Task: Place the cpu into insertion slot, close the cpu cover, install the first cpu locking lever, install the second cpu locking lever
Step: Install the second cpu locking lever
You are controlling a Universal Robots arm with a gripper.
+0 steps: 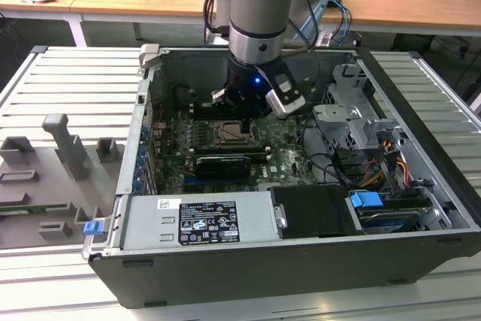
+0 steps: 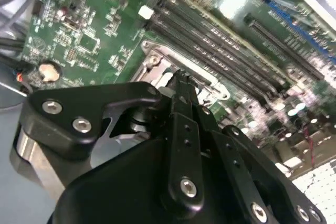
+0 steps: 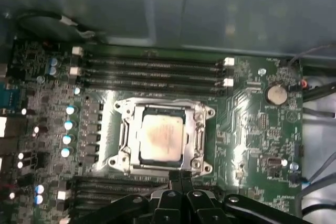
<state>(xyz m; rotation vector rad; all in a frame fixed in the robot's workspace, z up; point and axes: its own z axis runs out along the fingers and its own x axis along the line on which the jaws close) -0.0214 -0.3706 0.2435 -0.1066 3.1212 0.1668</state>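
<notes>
The cpu [image 3: 161, 137] lies flat in the insertion slot [image 1: 229, 134] on the green motherboard, its silvery top showing. The cpu cover [image 3: 200, 136] lies down around it as a metal frame. My gripper [image 3: 181, 176] hangs just off one edge of that frame, its two black fingers pressed together and shut, with nothing visible between them. In the second wrist view the gripper [image 2: 181, 77] has its tips close above the socket's edge [image 2: 157, 61]. In the exterior view the gripper [image 1: 239, 114] stands upright over the socket inside the open case.
Rows of memory slots [image 3: 152, 72] run along two sides of the socket. A long black expansion card [image 1: 222, 165] lies close by. A power supply [image 1: 195, 219], a drive cage [image 1: 353, 122] and loose cables [image 1: 338, 163] crowd the case. Grey fixtures [image 1: 64, 144] stand outside it.
</notes>
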